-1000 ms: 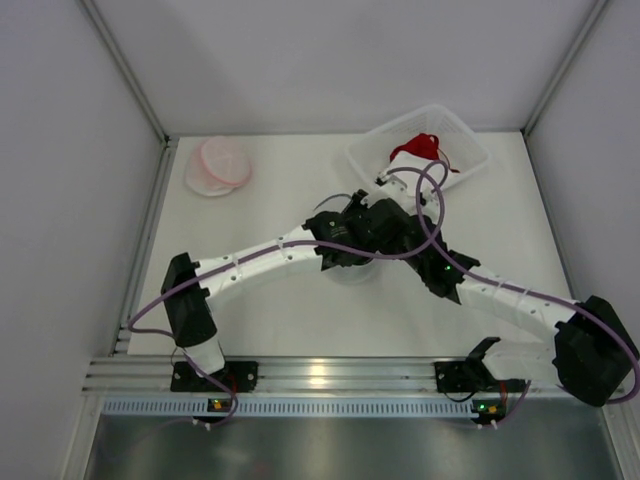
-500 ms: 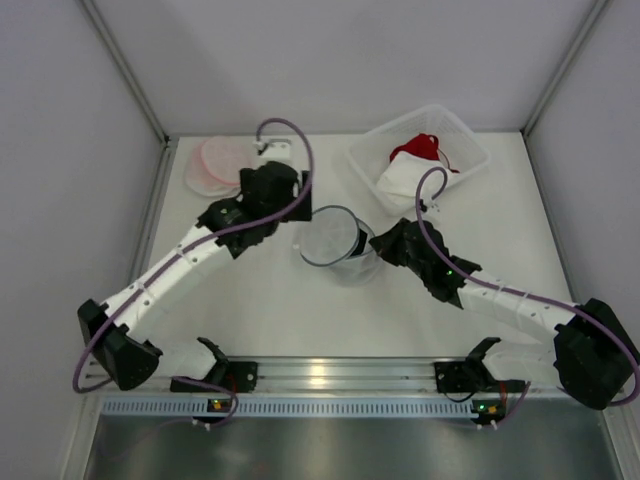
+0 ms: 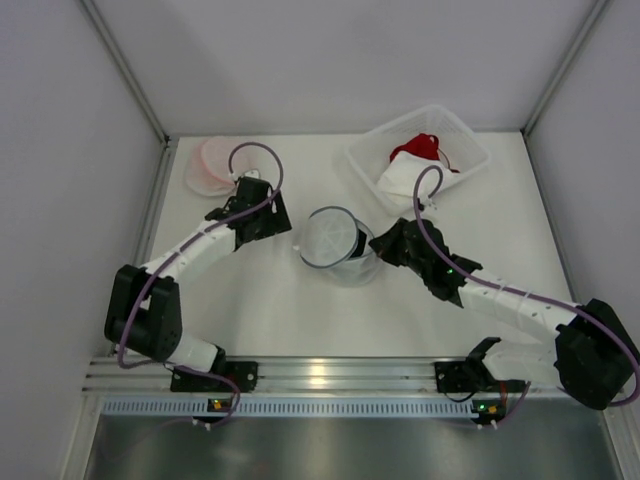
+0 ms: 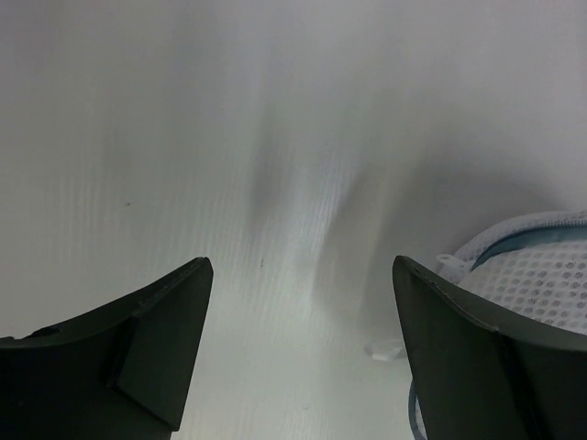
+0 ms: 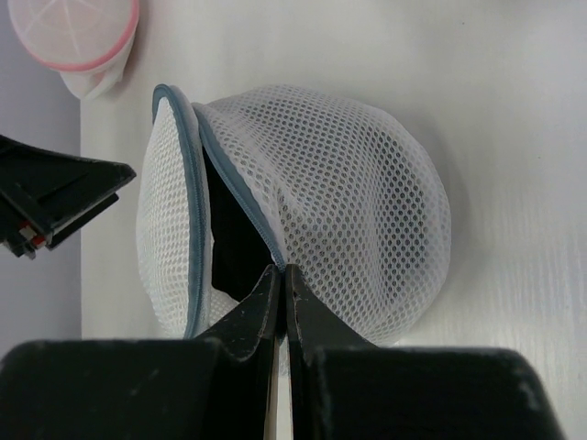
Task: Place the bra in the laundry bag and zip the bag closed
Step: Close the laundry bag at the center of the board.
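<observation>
My right tool [image 5: 280, 275] is pinched fully shut on the bag [image 5: 348, 183], its tips nipping the mesh at the near rim, just where the flap [image 5: 170, 211] parts from the dome. The mouth gapes there, and a dark shape [image 5: 234, 247] sits in the gap. I take it for the bra, already inside, though I cannot be sure from here. My left tool [image 4: 300, 266] is wide open and holds nothing. It hangs low over the bare bench [image 3: 300, 310], just beside the bag's left edge and not touching it. So I judge the loading done and the zipping in hand: the right keeps the bag steady, and the left must now find the slider on the grey zip [image 5: 197, 137]. I cannot pick the slider out for certain. The next move calls for a fine pinch on a small tab, then a pull round the rim against my right-hand hold. Further off, the basket [image 3: 465, 140] holds a red cloth [image 3: 418, 147] and a white cloth [image 3: 400, 180]. A pink pouch [image 3: 205, 165] lies at the far left.
</observation>
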